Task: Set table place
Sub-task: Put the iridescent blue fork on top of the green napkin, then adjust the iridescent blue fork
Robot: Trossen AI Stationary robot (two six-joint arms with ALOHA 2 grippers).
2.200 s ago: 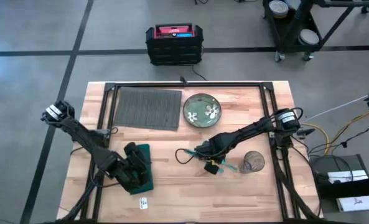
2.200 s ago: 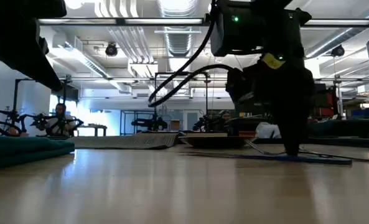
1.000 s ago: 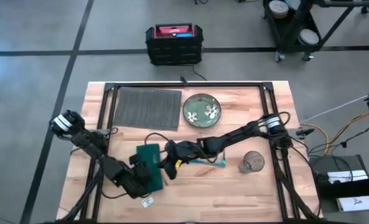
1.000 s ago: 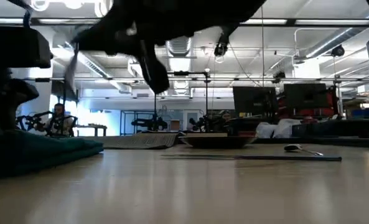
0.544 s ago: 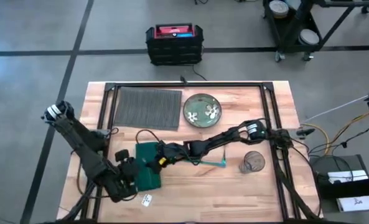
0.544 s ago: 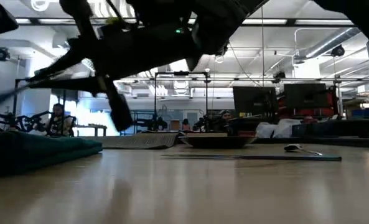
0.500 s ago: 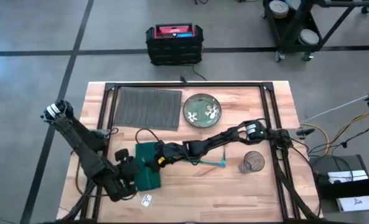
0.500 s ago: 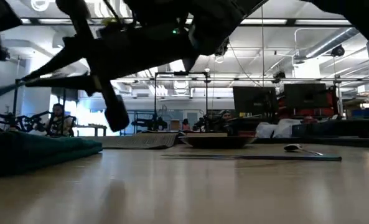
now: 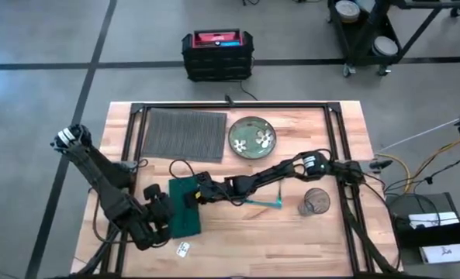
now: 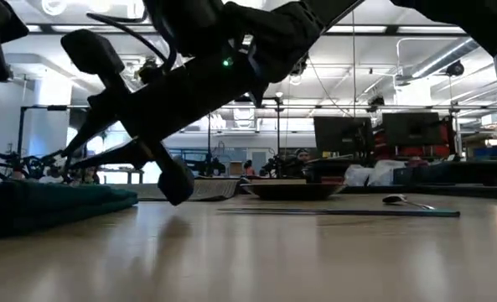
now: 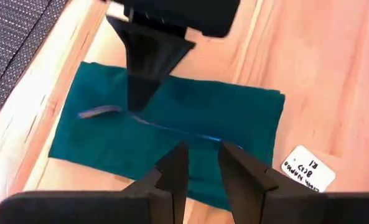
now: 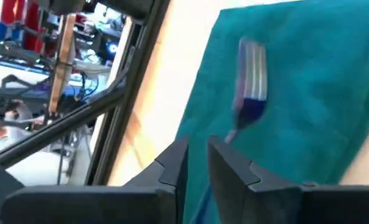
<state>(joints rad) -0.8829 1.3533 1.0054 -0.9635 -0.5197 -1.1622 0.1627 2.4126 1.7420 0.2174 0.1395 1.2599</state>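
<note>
Napkin — dark teal green; mat dark grey, ribbed; plate green with white flowers, probably; table — light wood planks.

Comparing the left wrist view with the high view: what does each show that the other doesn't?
Left wrist only: a blue-handled fork lying on the green napkin, just under the right gripper.
High only: the plate, the glass, a teal-handled utensil on the table, and a black case on the floor.
Both: the napkin, the placemat, the white card, and the left gripper at the napkin's edge.
</note>
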